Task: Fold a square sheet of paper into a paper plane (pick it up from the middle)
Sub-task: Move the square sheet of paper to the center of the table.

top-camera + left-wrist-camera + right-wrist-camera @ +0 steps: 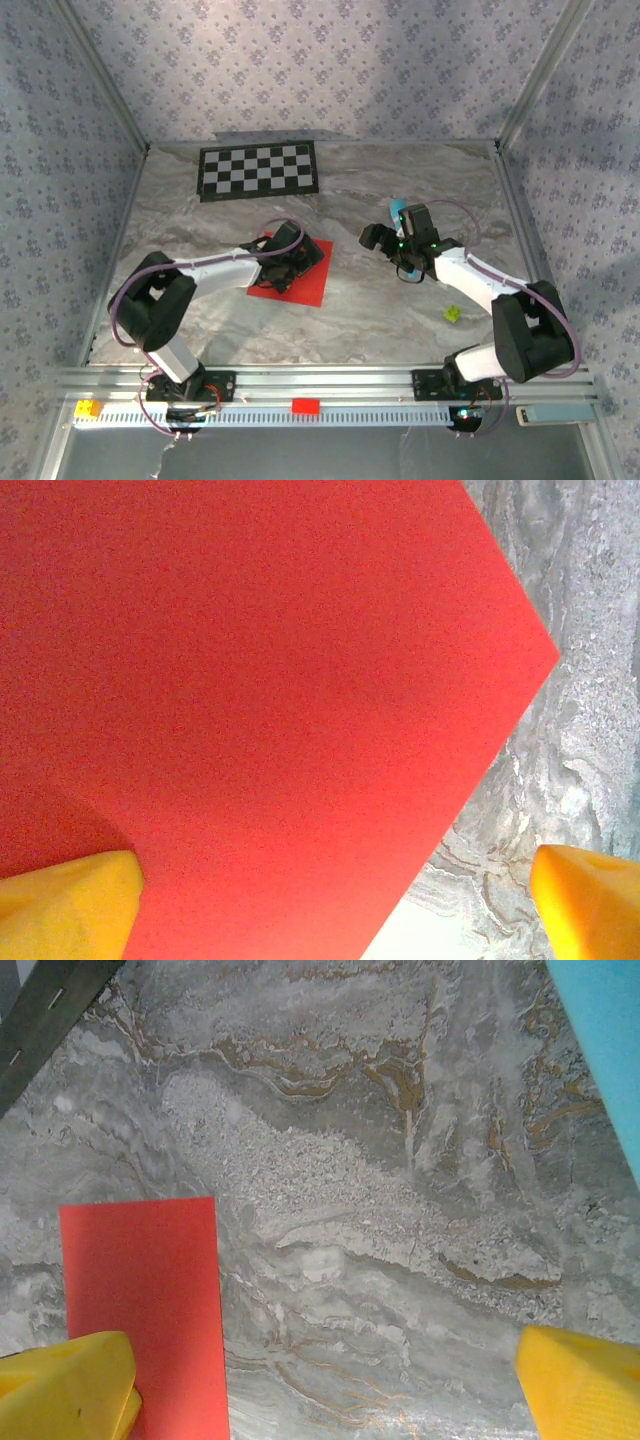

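Square sheet of thin bright red paper (pixel 308 283) flat on grey marbled table (pixel 400 315), left of centre, left gripper (pixel 330 880) just above it, fingers wide apart, right gripper (pixel 325 1370) to the right, fingers apart too

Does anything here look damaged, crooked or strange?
Nothing is damaged. The thin red square sheet of paper lies flat, no crease visible, only turned slightly on the grey marbled table. One small yellow-green object lies loose near the right arm.
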Controlling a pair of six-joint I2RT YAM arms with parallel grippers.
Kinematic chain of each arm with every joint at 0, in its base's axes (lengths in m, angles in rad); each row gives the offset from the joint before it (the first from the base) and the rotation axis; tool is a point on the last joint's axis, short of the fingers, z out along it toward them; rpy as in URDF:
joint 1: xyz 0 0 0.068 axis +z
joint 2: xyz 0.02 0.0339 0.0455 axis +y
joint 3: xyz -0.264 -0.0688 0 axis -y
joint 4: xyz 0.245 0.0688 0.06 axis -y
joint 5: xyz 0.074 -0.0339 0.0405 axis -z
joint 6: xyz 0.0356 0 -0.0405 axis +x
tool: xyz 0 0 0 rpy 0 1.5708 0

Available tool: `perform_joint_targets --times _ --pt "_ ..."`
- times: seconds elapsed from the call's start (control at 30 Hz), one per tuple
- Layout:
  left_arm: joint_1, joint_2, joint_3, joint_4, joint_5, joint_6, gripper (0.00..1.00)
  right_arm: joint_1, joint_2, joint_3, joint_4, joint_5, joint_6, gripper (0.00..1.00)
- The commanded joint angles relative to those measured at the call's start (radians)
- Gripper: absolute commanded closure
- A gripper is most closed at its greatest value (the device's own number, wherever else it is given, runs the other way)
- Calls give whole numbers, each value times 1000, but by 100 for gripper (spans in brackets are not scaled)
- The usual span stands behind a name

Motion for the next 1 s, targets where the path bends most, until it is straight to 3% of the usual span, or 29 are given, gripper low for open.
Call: perform_joint_targets --times 0.0,0.07,0.23,0.43,0.73,0.97 --pt "0 -59 41 -110 -82 30 0 -4 -24 -1 -11 -8 -7 0" --pt "21 -62 78 -164 -85 107 0 -3 -25 2 3 -19 -11 0" --pt "96 -28 97 -167 41 250 0 4 -13 14 17 -40 -20 0" --pt "130 2 85 -181 86 281 0 13 -2 26 16 -51 -16 0" --pt "102 16 -3 -105 115 119 0 16 13 31 15 -47 16 0" --pt "-1 -13 -39 -79 28 -56 0 16 11 31 3 -26 47 0"
